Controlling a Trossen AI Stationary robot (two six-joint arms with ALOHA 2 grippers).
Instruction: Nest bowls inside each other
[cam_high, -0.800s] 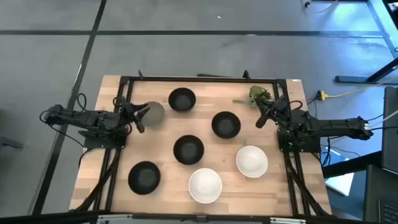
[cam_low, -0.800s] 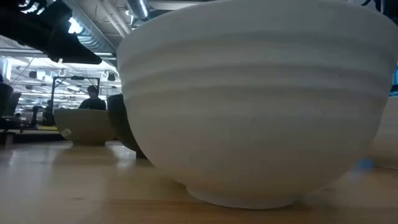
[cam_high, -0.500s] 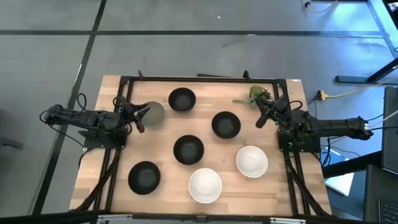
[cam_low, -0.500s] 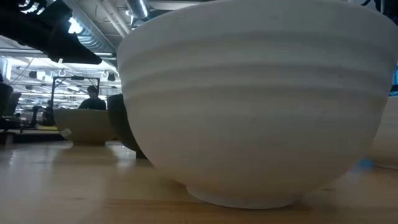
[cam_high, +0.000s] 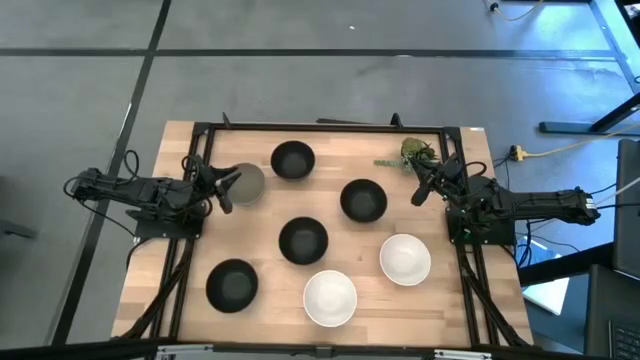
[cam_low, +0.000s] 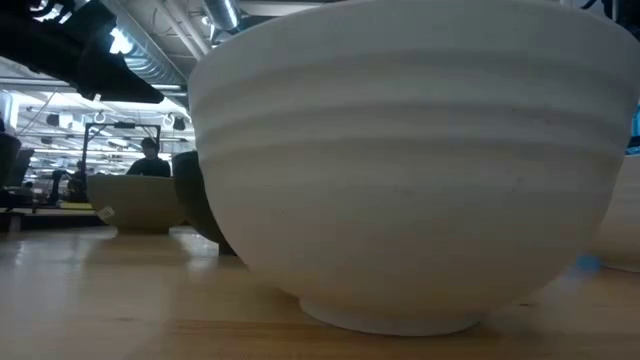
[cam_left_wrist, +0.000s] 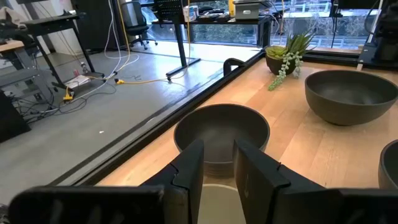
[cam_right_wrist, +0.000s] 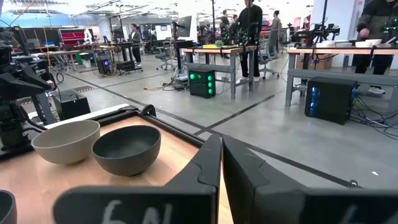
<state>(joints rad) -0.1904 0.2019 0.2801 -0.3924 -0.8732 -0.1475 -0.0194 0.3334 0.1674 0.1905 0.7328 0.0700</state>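
Observation:
Seven bowls stand apart on their feet on the wooden table. The grey-green bowl (cam_high: 247, 183) is at the left. Black bowls are at far centre (cam_high: 292, 159), at right centre (cam_high: 363, 200), in the middle (cam_high: 303, 240) and near left (cam_high: 232, 285). Two white bowls (cam_high: 330, 298) (cam_high: 405, 259) stand near the front, and one of them (cam_low: 410, 170) fills the low view. My left gripper (cam_high: 226, 190) is held up over the grey-green bowl's left rim with its fingers a little apart (cam_left_wrist: 217, 152). My right gripper (cam_high: 422, 185) rests shut (cam_right_wrist: 222, 146) at the table's right side. My left gripper comes level from the table's left, and in the high view its fingertips (cam_high: 229, 180) overlap the left rim of the grey-green bowl (cam_high: 236, 184). They do not touch it. That bowl (cam_low: 135, 205) stands on the table.
A small potted green plant stands at the far right corner, just beyond my right gripper. A black frame rail (cam_high: 320, 126) runs along the table's far edge. Bare wood shows between the bowls. People stand in the room behind (cam_right_wrist: 249, 25).

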